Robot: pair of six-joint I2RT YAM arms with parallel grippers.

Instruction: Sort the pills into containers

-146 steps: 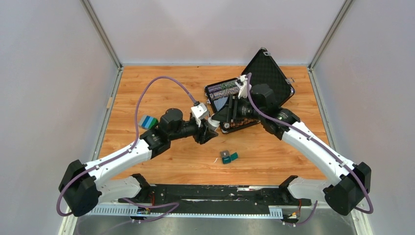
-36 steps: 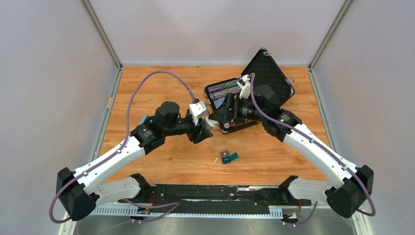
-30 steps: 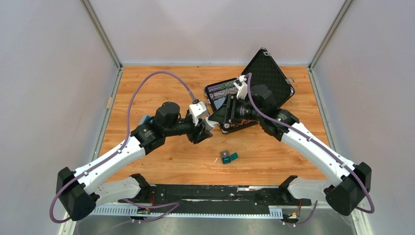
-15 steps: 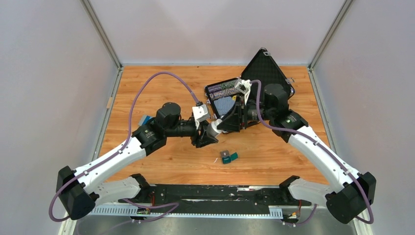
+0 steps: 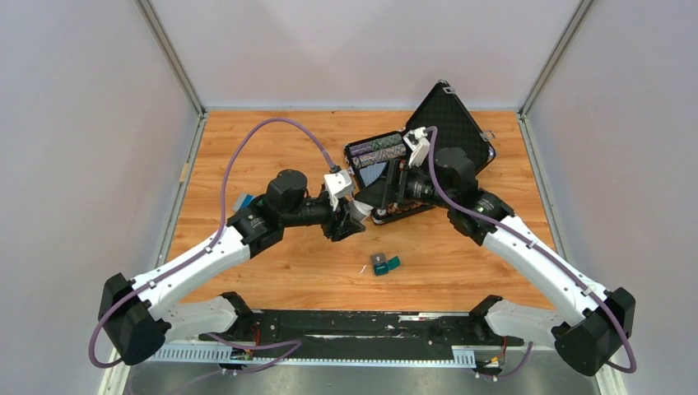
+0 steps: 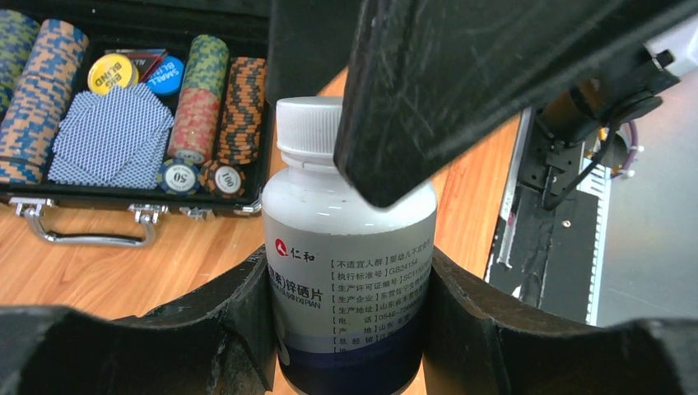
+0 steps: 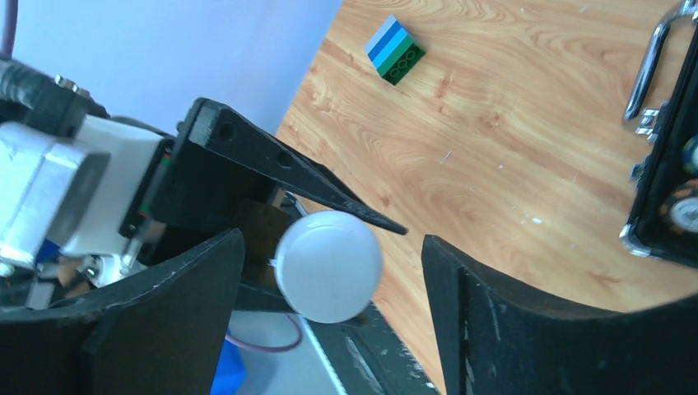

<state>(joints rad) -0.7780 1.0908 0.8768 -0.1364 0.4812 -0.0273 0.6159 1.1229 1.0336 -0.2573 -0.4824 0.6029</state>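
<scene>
When I count from the top view, I find a left arm (image 5: 197, 259) and a right arm (image 5: 535, 255), one box (image 5: 383, 263), one chip case (image 5: 449, 123) and one brick (image 5: 243, 202) on the table (image 5: 272, 140). The left gripper (image 5: 352, 220) and the right gripper (image 5: 374, 199) meet tip to tip just before the near edge of the chip case. What is between them is too small to tell from here. The box lies open on bare wood nearer to the front edge, well apart from both grippers, with free room on all sides. Its grey inside faces up and its teal part lies to the right, so its long axis goes about left to right. The brick is near the left edge, partly hidden by the left arm. The chip case stands at the back right with its lid up.

From the left wrist, one bottle (image 6: 350, 247) is seen, clamped at its lower body between the two fingers (image 6: 239, 313). Its long axis runs across the fingers, and its white cap (image 6: 309, 132) points toward the right gripper. One black finger of the right gripper hides the right part of the cap. Behind are several chip stacks (image 6: 197, 90).

From the right wrist, the cap faces the camera. The right fingers stand wide, with a gap on each side of it.
</scene>
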